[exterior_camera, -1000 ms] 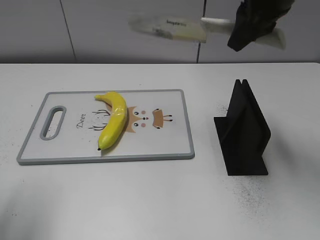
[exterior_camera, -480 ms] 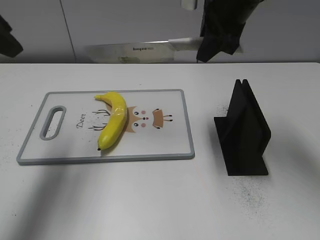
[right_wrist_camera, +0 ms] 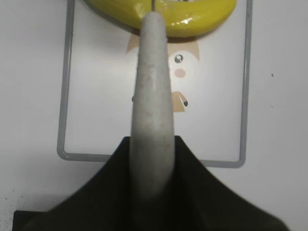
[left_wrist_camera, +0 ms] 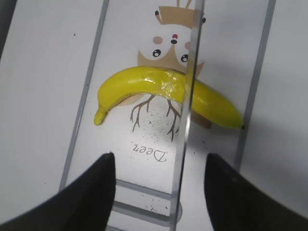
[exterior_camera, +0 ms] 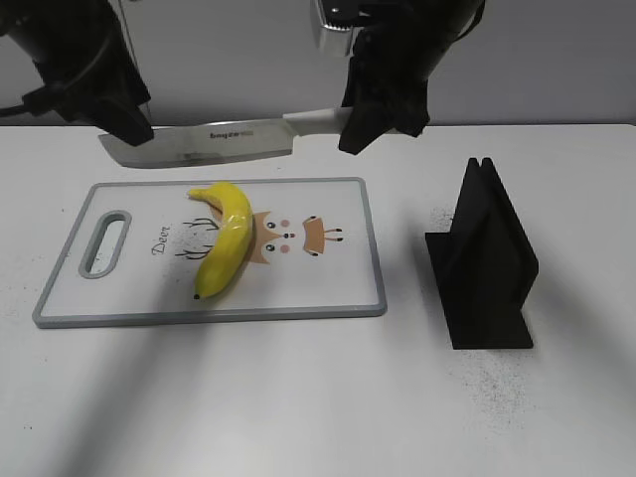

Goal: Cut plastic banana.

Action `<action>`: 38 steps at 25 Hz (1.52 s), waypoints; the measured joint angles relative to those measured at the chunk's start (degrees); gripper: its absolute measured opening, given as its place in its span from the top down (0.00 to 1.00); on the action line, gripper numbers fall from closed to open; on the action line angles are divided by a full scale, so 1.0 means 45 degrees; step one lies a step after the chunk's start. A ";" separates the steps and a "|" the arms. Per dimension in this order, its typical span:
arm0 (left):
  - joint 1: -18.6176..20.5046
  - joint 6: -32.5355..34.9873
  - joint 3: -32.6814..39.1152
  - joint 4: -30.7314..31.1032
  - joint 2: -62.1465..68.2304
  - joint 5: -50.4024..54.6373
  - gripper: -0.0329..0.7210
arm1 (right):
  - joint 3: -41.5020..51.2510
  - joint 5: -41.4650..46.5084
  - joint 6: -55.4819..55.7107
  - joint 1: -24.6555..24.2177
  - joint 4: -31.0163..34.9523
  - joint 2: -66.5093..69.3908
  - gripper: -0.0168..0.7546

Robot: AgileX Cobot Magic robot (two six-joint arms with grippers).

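Observation:
The plastic banana point(exterior_camera: 227, 238) lies on the cutting board point(exterior_camera: 328, 283), left of its middle; it also shows in the left wrist view point(left_wrist_camera: 144, 84) and the right wrist view point(right_wrist_camera: 192, 19). My right gripper point(exterior_camera: 373, 114) is shut on the pale handle point(right_wrist_camera: 151, 96) of a knife. The knife's blade point(exterior_camera: 209, 144) hangs level above the board's far edge. The blade's edge shows as a thin line crossing over the banana point(left_wrist_camera: 190, 96). My left gripper point(exterior_camera: 124, 114) is open at the blade's tip. Its fingers point(left_wrist_camera: 160, 159) straddle the blade without touching it.
A black knife stand point(exterior_camera: 487, 263) stands on the white table to the right of the board. The board has a handle slot point(exterior_camera: 107, 241) at its left end and a grey rim point(right_wrist_camera: 62, 96). A grey wall runs behind the table.
My right gripper has carried the knife down and to the left, from high at the right to just above the board. My left arm has come into view at the blade's tip.

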 joint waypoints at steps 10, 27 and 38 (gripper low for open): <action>-0.0117 0.0300 -0.0128 -0.0223 0.1275 -0.0764 0.37 | 0.0000 -0.0221 -0.0159 0.0038 0.0578 0.0361 0.77; -0.0183 0.0641 -0.0142 -0.0722 0.2614 -0.1822 0.95 | -0.0030 -0.0786 0.1111 0.0038 -0.0009 0.0618 0.77; -0.0236 0.0764 -0.0400 -0.0777 0.5279 -0.1877 0.95 | -0.0254 -0.0384 0.1589 -0.0020 -0.0214 0.3613 0.77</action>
